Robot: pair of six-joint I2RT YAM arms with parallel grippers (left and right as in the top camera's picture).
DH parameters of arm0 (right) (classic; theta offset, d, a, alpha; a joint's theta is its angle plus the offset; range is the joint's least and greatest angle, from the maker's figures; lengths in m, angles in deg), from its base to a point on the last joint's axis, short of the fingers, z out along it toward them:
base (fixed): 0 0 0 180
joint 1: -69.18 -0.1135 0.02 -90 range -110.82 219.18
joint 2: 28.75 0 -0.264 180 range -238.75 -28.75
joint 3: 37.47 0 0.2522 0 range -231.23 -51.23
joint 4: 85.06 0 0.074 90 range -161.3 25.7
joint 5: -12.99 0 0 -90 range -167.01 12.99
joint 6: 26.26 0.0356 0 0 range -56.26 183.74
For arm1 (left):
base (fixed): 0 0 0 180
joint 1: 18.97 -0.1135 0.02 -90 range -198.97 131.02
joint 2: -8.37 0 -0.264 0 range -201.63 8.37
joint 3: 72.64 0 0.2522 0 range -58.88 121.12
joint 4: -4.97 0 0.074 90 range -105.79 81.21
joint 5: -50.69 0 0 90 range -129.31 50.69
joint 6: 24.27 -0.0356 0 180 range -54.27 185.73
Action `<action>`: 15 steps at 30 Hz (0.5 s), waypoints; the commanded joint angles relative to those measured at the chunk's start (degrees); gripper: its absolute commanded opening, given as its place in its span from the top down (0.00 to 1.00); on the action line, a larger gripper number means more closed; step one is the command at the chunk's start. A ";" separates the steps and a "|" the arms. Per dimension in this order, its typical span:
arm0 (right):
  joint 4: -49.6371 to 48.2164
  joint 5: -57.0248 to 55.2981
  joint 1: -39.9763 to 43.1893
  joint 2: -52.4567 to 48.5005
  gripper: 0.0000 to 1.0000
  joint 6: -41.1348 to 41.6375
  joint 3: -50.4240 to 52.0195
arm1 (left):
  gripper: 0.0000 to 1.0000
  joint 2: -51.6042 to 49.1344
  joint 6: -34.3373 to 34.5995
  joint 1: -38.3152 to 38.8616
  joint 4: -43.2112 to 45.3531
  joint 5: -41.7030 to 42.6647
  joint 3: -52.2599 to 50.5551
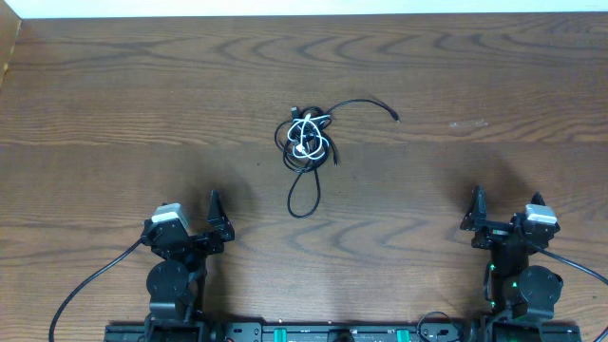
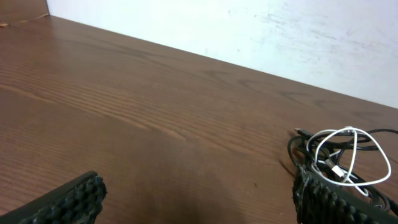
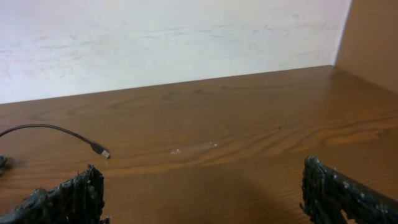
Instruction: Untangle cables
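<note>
the cables point(image 1: 309, 138) lie in one small bunch near the middle of the table point(image 1: 114, 95), somewhat toward its far side and between the two arms' lines of reach. black cords make up most of the knot. a single white cord point(image 1: 306, 131) coils in tight loops at its centre. one long narrow black loop point(image 1: 304, 195) trails out of the bunch toward the robot. another black strand arcs away to the robot's right and ends in a small plug point(image 1: 396, 117) lying flat on the wood. from the left wrist view the bunch point(image 2: 339, 155) sits at the right edge of the picture, the white loops lying over the black ones, just beyond the tip of the right-hand finger. from the right wrist view only the arcing strand and its plug point(image 3: 99, 150) show, at the left.

the left end effector point(image 2: 196, 208) is released, its studded pads point(image 2: 74, 196) spread wide and well above bare wood, touching no cord. the right end effector point(image 3: 199, 202) is likewise released and spread wide, holding nothing. both arms are folded back at the near edge of the table, well apart from the bunch, each pointing toward the white wall point(image 3: 155, 43) beyond the far edge.
</note>
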 commanded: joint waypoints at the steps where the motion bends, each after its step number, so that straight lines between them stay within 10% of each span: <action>1: 0.22 -0.26 -0.42 0.28 0.01 -0.70 0.09 | 0.03 0.33 -0.52 0.24 -1.60 0.33 -1.03; 15: 0.22 -0.26 -0.39 0.28 0.01 -0.70 0.09 | 0.02 0.33 -0.52 0.24 -1.57 0.33 -1.03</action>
